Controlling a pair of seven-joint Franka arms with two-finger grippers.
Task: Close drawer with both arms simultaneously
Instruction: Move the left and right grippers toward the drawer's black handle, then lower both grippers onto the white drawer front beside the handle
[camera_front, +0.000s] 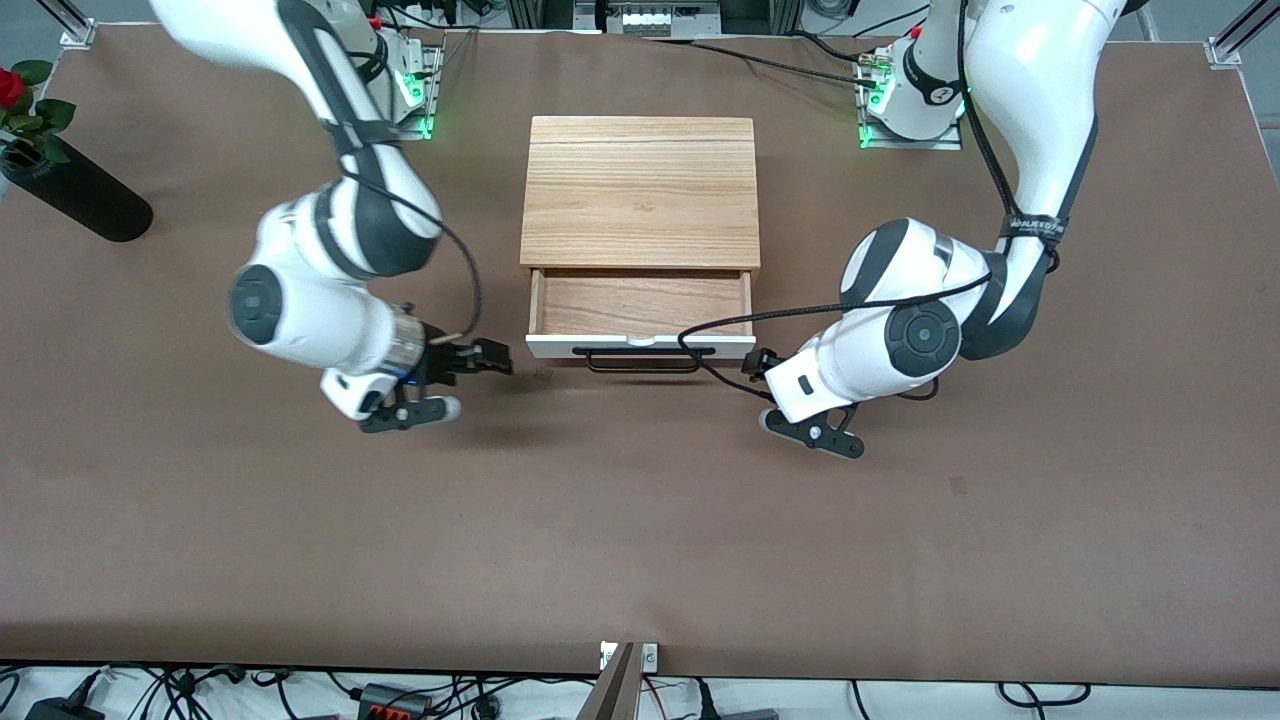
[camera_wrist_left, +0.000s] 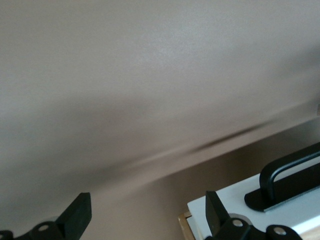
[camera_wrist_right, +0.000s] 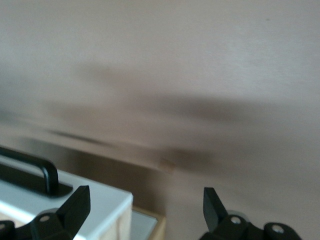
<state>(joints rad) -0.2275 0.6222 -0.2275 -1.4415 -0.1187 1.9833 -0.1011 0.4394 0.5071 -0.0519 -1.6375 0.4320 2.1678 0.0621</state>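
Two grippers flank the drawer (camera_front: 640, 315), which is pulled out of the oak box (camera_front: 640, 190) at frame center. Left gripper (camera_front: 762, 362) and right gripper (camera_front: 485, 357) both spread wide, at the white panel's corners (not touching). Uneven pushing could skew and jam it.

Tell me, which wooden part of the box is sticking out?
The drawer, the reddish tray with the white front panel and black bar handle. It juts from the oak box toward the camera; the plank top does not.
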